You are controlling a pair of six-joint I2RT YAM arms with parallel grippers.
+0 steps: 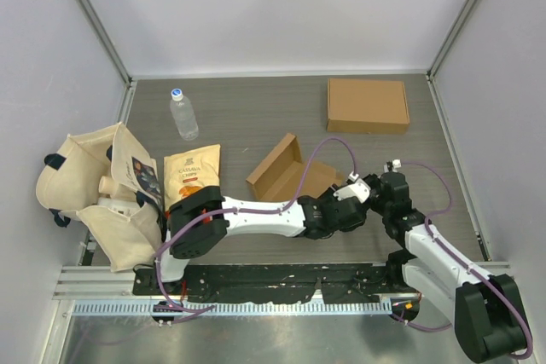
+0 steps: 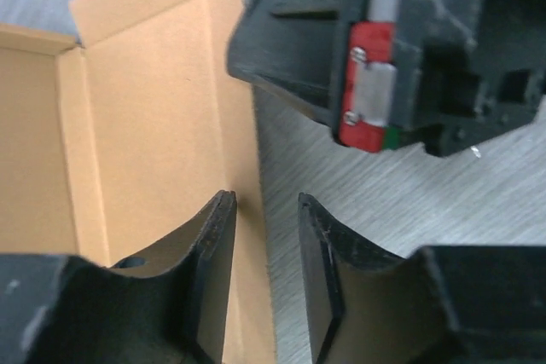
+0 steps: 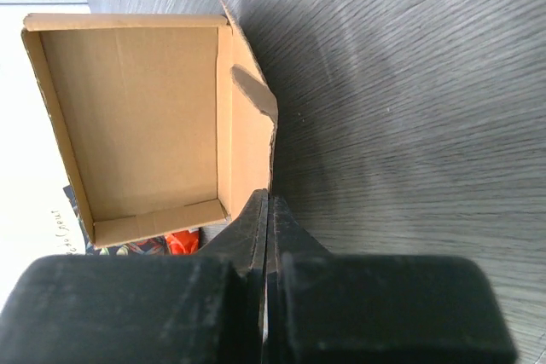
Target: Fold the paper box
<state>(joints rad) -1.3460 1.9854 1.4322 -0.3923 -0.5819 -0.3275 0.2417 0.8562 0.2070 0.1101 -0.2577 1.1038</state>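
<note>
The paper box (image 1: pixel 277 170) lies open on the dark table, its brown inside (image 3: pixel 141 125) facing up with side walls raised. A flap (image 3: pixel 249 138) sticks out toward both grippers. My left gripper (image 2: pixel 264 199) is open, its jaws either side of that flap's edge (image 2: pixel 243 236), one finger over cardboard and the other over bare table. My right gripper (image 3: pixel 269 195) is shut, its tips meeting at the flap's near edge, and no cardboard shows between them. In the top view both grippers crowd together just right of the box.
A closed cardboard box (image 1: pixel 367 105) lies at the back right. A water bottle (image 1: pixel 183 114), a snack bag (image 1: pixel 192 172) and a canvas tote bag (image 1: pixel 94 189) are on the left. The right gripper's body (image 2: pixel 368 83) looms close in the left wrist view.
</note>
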